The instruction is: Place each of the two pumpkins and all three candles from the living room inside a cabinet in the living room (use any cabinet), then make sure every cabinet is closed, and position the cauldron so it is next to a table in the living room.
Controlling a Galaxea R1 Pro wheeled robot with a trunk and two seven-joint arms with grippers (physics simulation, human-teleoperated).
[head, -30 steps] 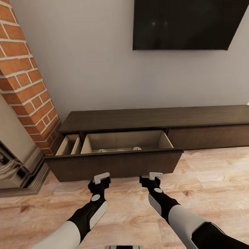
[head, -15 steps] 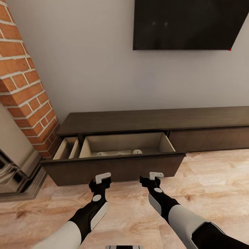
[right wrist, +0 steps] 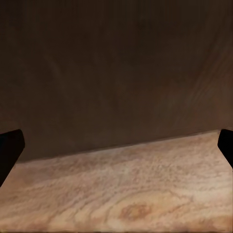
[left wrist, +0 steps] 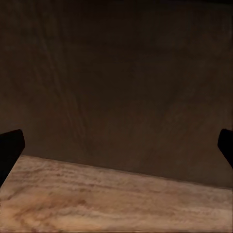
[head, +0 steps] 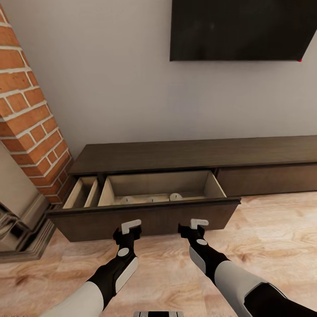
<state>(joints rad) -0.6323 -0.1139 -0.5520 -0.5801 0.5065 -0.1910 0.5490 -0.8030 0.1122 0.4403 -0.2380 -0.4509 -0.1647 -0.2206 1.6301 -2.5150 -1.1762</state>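
Both tools, left (head: 130, 227) and right (head: 199, 223), spread apart and empty, face the pulled-out dark-brown wooden cabinet drawer front (head: 145, 217) directly ahead; its length runs crosswise, equally near both.

No text, label, brand, number or sign could be read anywhere. The dark screen (head: 240, 28) on the wall was blank, and the cabinet (head: 185, 154) fronts were left unmarked.

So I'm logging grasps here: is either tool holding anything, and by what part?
Nothing is held. Both the left tool and the right tool are open and empty, just short of the open drawer front of the cabinet.
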